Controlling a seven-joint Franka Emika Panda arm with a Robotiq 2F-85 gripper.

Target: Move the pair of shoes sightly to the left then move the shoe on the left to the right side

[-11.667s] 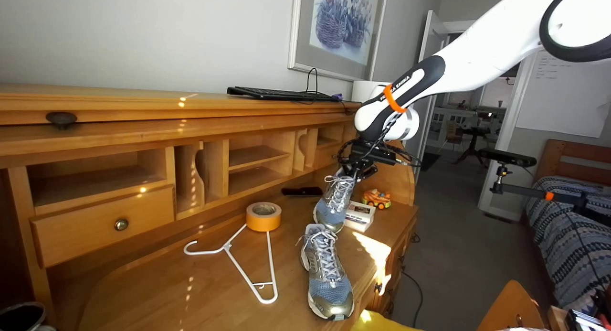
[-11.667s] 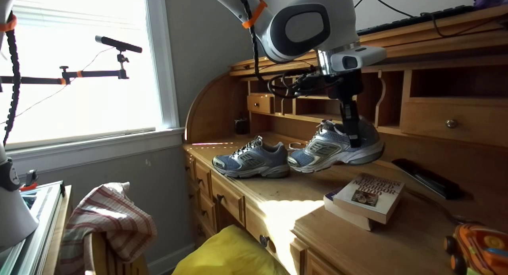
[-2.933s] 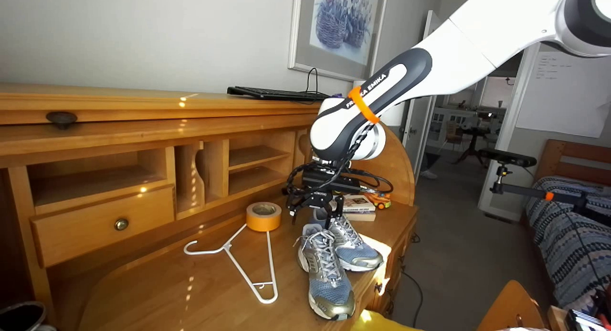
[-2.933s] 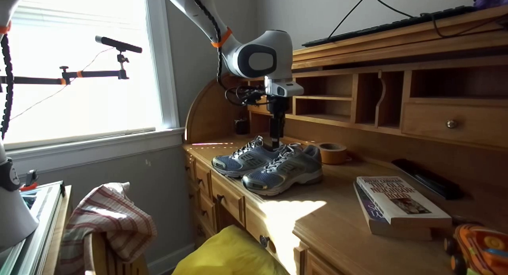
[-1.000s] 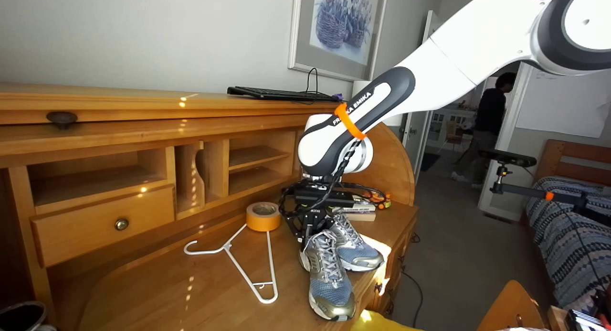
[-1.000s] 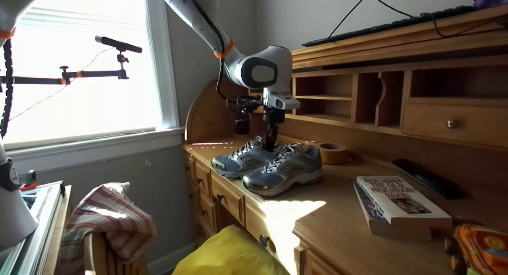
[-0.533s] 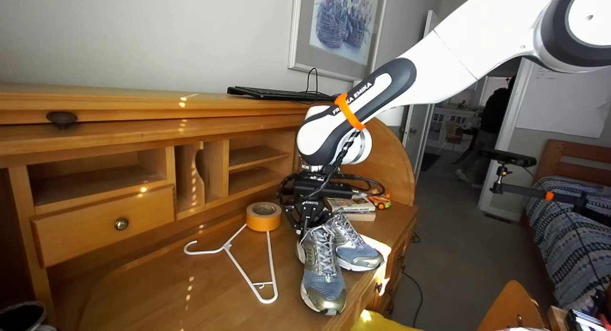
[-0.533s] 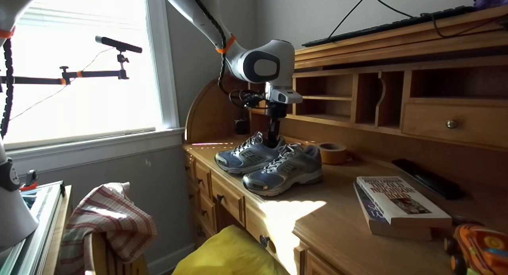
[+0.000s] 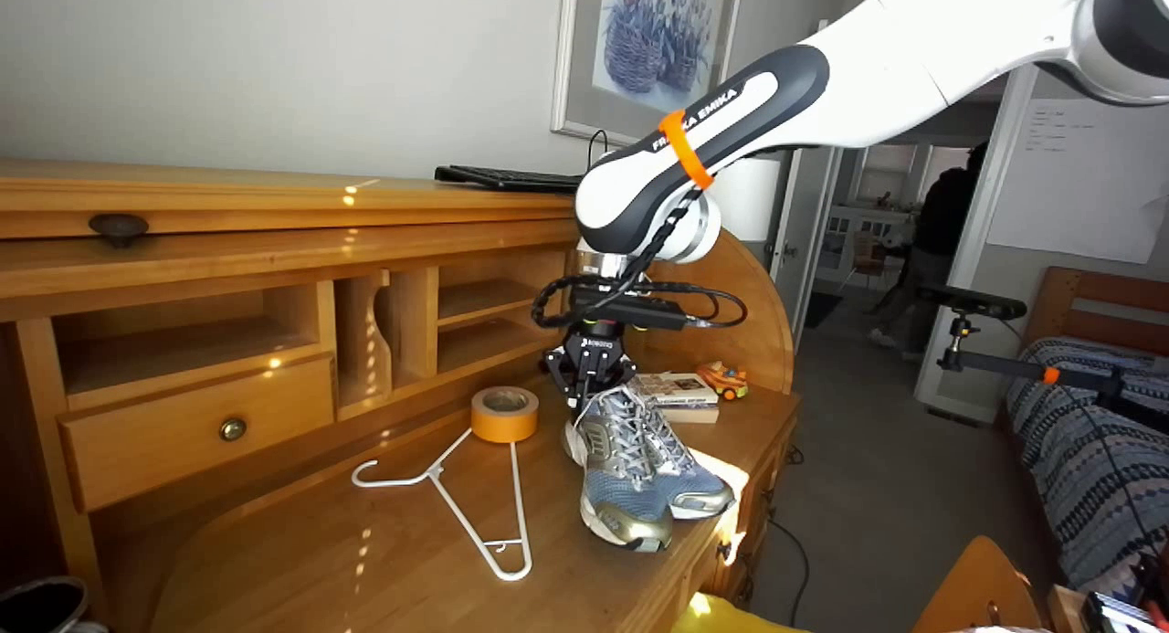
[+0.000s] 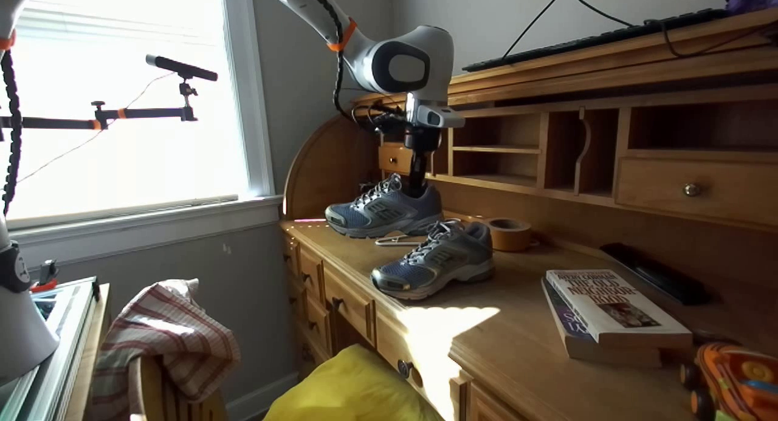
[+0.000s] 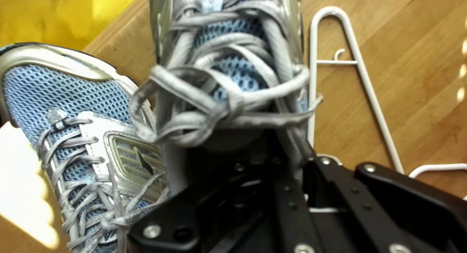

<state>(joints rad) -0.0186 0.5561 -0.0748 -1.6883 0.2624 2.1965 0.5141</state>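
1. One raised shoe (image 10: 384, 211) of the pair appears to hang above the desk top (image 10: 518, 288), close to level, its toe toward the front edge, on the side of the front corner by the window (image 10: 134, 172)
2. Its mate, the standing shoe (image 10: 436, 262), rests on its sole, toe near that front edge, farther from the same corner and well apart from the books (image 10: 626, 302)
3. The gripper (image 10: 417, 189) has its fingers down at the raised shoe's opening, apparently pinching the collar on the side nearer the hanger (image 11: 373, 96); the tips themselves are hidden
4. I expect a light load for its bulk: soft mesh that gives, a stiffer rubbery sole, nothing fragile
5. Padded collar should hold well, but most of the shoe lies ahead of it, so the toe may dip or swing
6. Loose laces (image 11: 237, 101) could snag the fingers on release
7. If, as seems likely, this shoe must go past its mate, away from the window corner, keep it high: a rubbery sole would drag, or shove the standing shoe over the front edge
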